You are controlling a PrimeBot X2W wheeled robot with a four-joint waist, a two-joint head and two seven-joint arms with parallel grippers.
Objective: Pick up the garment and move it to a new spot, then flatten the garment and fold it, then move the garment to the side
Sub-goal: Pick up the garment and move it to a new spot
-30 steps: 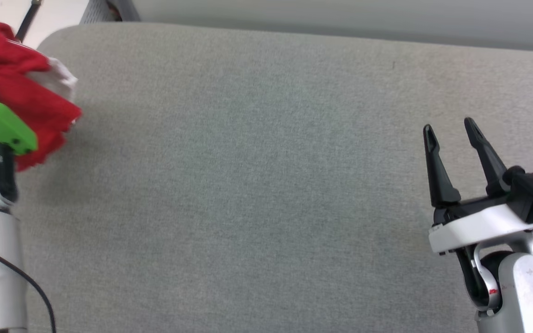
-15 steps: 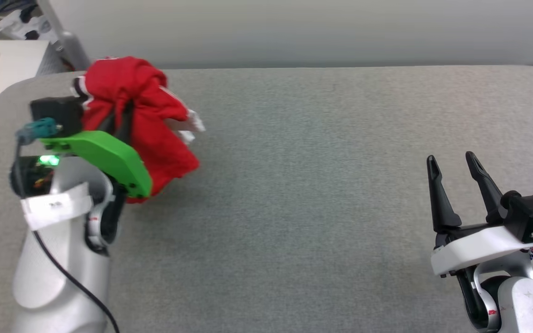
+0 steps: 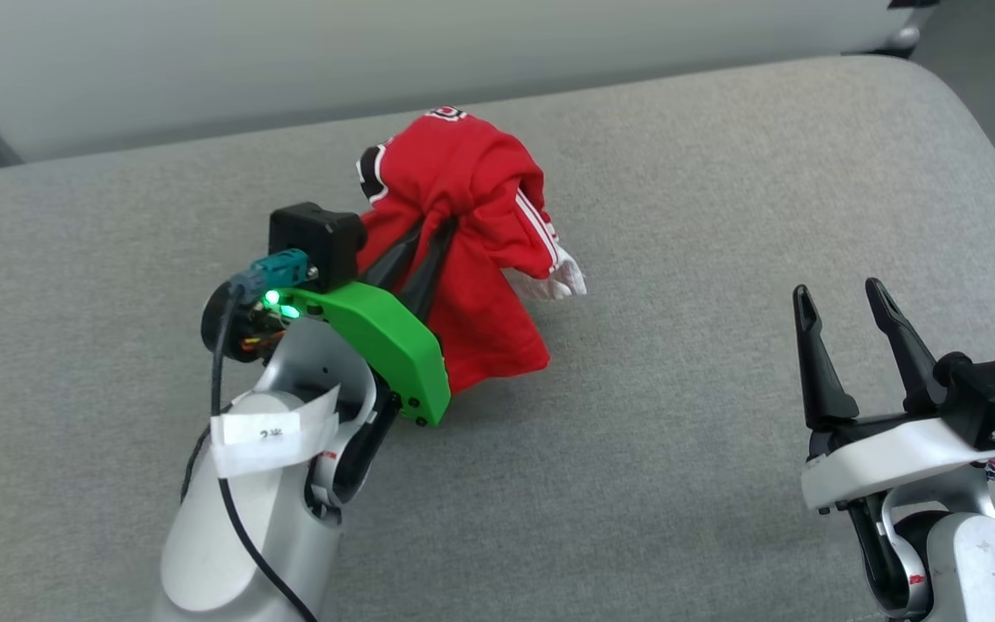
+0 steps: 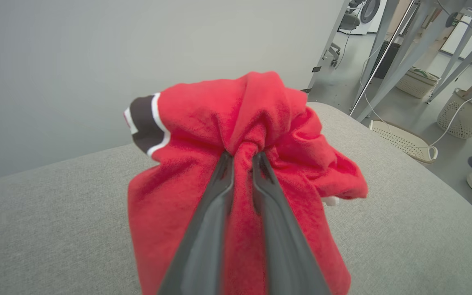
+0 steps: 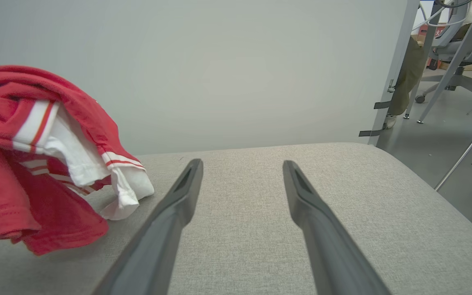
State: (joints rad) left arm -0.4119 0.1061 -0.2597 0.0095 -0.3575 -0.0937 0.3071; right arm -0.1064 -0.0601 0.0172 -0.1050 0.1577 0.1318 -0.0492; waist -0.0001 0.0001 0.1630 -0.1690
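While the left gripper (image 3: 439,223) pinches the garment (image 3: 472,168) in a bunched lump hanging low over the grey padded surface (image 3: 687,449), it is best lowered gently mid-surface before release, leaving the empty, wide-open right gripper (image 3: 839,294) room to spread it.

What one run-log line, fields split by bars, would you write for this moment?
step: move garment | left gripper: shut on garment, bunched | right gripper: open, empty, apart from garment | surface: grey table
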